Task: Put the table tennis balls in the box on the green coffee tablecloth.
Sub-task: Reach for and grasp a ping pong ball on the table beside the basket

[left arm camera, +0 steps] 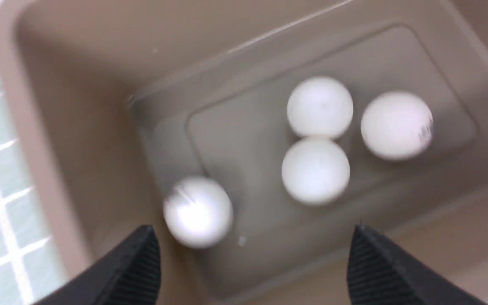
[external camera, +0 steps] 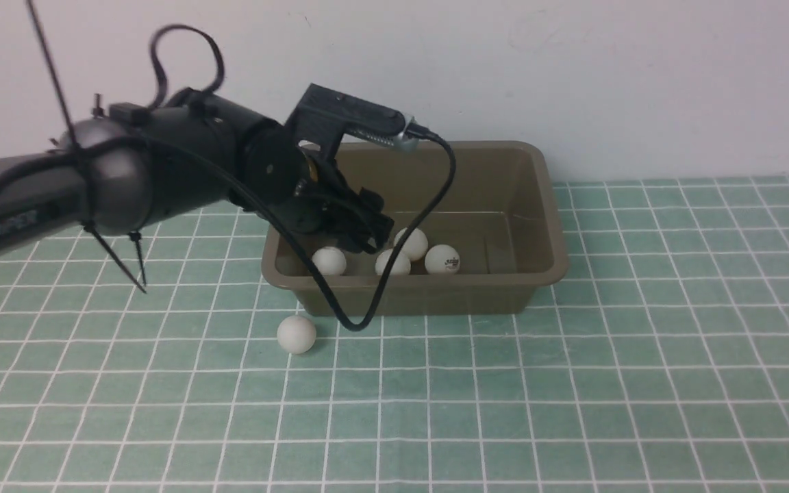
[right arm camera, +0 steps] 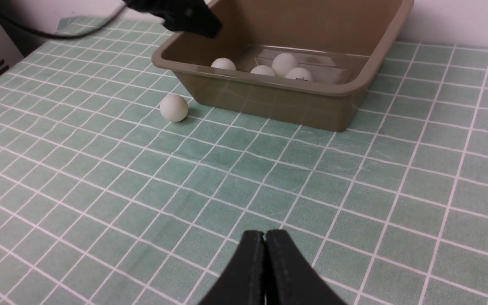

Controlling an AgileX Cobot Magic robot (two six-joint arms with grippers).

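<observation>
White matte table tennis balls (external camera: 442, 259): four lie inside the rectangular olive-brown plastic box (external camera: 546, 205), and the fifth ball (external camera: 296, 334) sits on the pale green grid-lined tablecloth (external camera: 572, 383) just beside the box's near wall. The left end effector (left arm camera: 252, 237) hangs over the box with jaws wide apart and empty, while the right end effector (right arm camera: 264, 235) is pressed shut, holding nothing, above bare cloth. I judge the fifth ball very light, hollow, stiff and smooth, apt to roll or squirt away at a nudge. It wants a gentle pinch across its widest middle, taken from straight above.
</observation>
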